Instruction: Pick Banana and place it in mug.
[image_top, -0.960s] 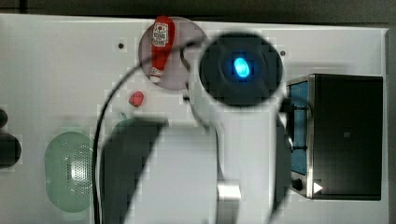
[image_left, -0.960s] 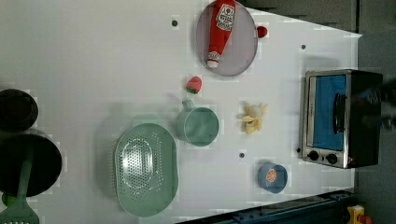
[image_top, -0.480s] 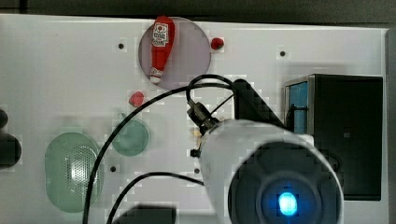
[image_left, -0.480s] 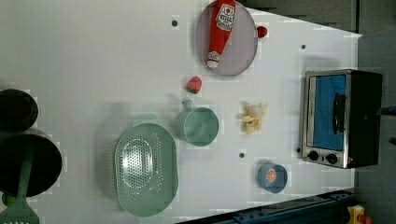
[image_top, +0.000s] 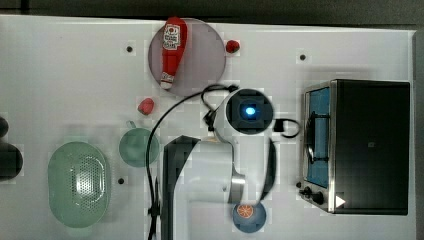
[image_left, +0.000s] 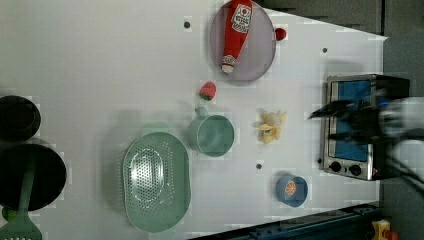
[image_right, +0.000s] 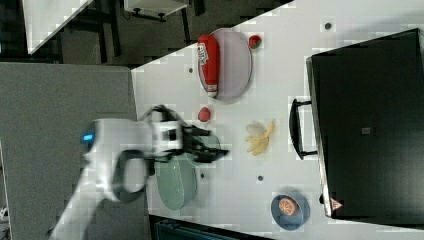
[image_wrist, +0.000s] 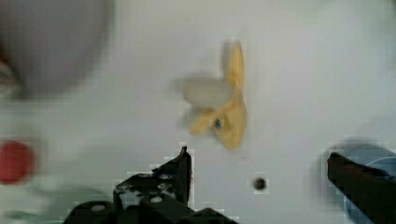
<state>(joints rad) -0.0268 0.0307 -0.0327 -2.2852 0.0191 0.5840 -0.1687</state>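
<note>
The banana, a small pale-yellow peeled piece, lies on the white table between the mug and the oven; I also see the banana in the right view and the banana in the wrist view. The pale-green mug stands upright to the left view's left of it, and the mug sits beside the arm in the top view. My gripper hangs above the table near the banana, open, its fingers wide apart and holding nothing. The gripper and the gripper look blurred.
A red ketchup bottle lies on a grey plate. Red berry pieces sit near the mug. A pale-green perforated bowl, a blue bowl with an orange slice, a toaster oven and black pans ring the area.
The arm has come down in the top view and now hangs mid-table. In the left view the gripper has come in from the right edge, in front of the oven.
</note>
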